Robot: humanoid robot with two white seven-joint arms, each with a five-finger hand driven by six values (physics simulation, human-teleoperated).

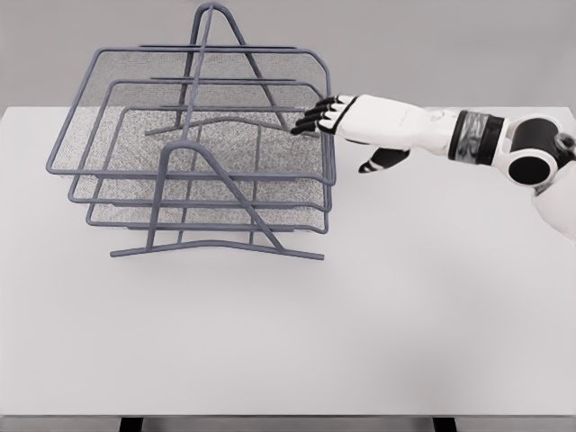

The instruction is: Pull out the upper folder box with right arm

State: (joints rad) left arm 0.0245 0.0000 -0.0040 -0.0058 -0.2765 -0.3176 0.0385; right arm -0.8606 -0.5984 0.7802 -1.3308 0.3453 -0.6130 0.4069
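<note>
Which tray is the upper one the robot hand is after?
On the white table stands a grey wire rack of three stacked mesh trays. The upper tray is the topmost and sticks out furthest left; the right robot hand reaches its right edge.

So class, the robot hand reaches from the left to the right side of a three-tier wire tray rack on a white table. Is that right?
Not quite. In the head view the robot hand reaches from the right, not the left. It does reach the right side of the three-tier wire rack on the white table.
</note>
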